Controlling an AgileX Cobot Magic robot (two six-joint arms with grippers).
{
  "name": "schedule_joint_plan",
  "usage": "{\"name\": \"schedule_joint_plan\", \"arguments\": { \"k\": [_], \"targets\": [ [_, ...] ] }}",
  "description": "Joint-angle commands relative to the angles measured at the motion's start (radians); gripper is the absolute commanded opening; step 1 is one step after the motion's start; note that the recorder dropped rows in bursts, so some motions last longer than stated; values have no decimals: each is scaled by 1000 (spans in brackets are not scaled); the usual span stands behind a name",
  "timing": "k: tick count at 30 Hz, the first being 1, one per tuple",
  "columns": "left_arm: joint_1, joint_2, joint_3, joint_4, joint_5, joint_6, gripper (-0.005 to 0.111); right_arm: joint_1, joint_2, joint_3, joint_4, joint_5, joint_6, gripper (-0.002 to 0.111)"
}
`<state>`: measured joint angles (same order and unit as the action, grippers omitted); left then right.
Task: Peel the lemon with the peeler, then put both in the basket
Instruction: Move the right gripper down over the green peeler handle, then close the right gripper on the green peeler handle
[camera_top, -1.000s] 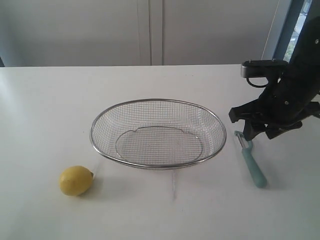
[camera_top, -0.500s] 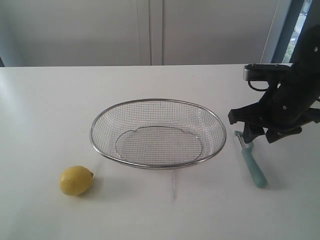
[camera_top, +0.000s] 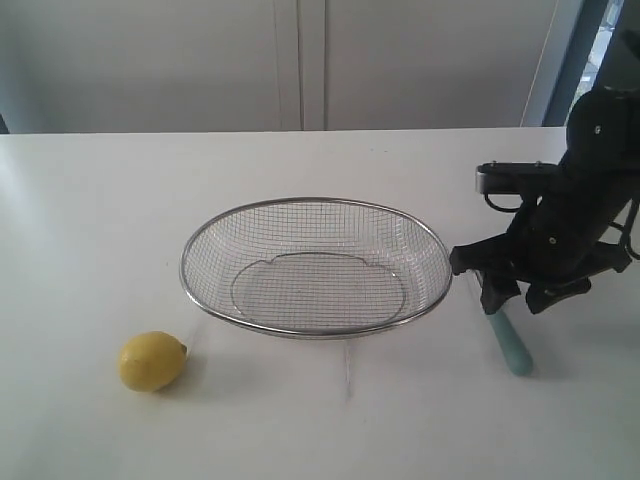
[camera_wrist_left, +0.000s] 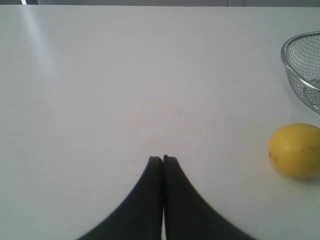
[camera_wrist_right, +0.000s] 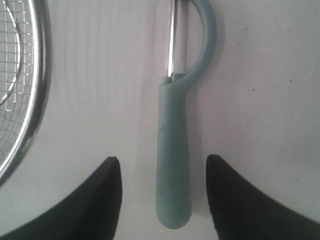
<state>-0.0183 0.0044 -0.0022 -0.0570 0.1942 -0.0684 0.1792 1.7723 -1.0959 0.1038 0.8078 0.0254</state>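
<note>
Over the peeler's handle, just right of the basket, the right gripper (camera_wrist_right: 162, 164) stood with its jaws spread wide. One black finger (camera_wrist_right: 107, 200) was on each side of the handle, with white table visible in both gaps, so nothing was gripped. The peeler (camera_wrist_right: 172, 125) lay flat on the table (camera_top: 100, 200), with its curved head and metal blade pointing away from the fingers. In the exterior view only the lower end of the teal handle showed below the gripper. The basket (camera_top: 315, 333) sat upright mid-table with nothing in it, its metal rim near the peeler but apart from it. The lemon (camera_top: 152, 361) rested on the table off the basket's front-left, near the rim but clear of it. The left gripper (camera_wrist_left: 163, 160) was pressed together with no gap between its tips and held nothing. It was above bare table, with the lemon off to one side and untouched.
</note>
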Motion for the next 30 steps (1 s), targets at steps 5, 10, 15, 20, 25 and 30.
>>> {"name": "schedule_joint_plan", "arguments": {
  "k": [5, 10, 15, 20, 25, 30],
  "targets": [
    [-5, -4, 2, -2, 1, -1, 0, 3, 47, 4, 0, -1, 3, 49],
    [-5, -4, 2, -2, 1, -1, 0, 3, 74, 4, 0, -1, 3, 49],
    [-5, -4, 2, -2, 1, -1, 0, 3, 82, 4, 0, -7, 3, 49],
    [-5, -4, 2, -2, 1, -1, 0, 3, 100, 4, 0, -18, 3, 49],
    [-5, -4, 2, -2, 1, -1, 0, 3, 126, 4, 0, -18, 3, 49],
    [-5, -4, 2, -2, 1, -1, 0, 3, 139, 4, 0, -20, 3, 49]
  ]
}}
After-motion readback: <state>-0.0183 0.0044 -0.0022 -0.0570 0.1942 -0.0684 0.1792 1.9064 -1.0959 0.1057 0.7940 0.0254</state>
